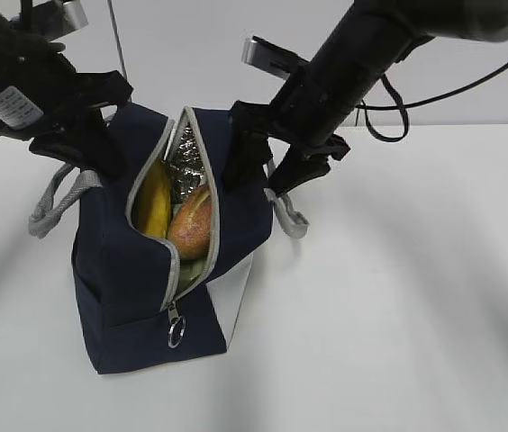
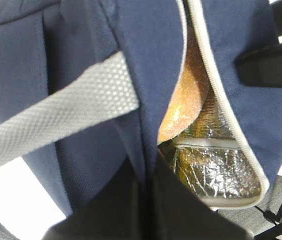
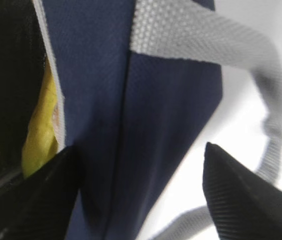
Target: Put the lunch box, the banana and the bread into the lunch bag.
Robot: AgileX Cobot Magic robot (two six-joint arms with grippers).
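Observation:
The navy lunch bag (image 1: 128, 270) stands unzipped on the table, its silver lining (image 1: 185, 166) showing. Inside it the banana (image 1: 153, 202) stands on end beside the bread (image 1: 192, 225). A sliver of the lunch box's green lid (image 1: 191, 264) shows under the bread. My left gripper (image 1: 101, 155) is shut on the bag's left wall; in the left wrist view its jaws (image 2: 148, 172) pinch the navy fabric, with the bread (image 2: 186, 100) beyond. My right gripper (image 1: 266, 175) is open and straddles a fold of the right wall (image 3: 131, 125), both fingers outside the opening.
Grey webbing handles hang on both sides of the bag (image 1: 56, 207) (image 1: 290, 216). The zipper's metal ring pull (image 1: 176, 331) dangles at the near end. The white table (image 1: 398, 297) stretches to the right and front. A black cable (image 1: 398, 108) loops behind the right arm.

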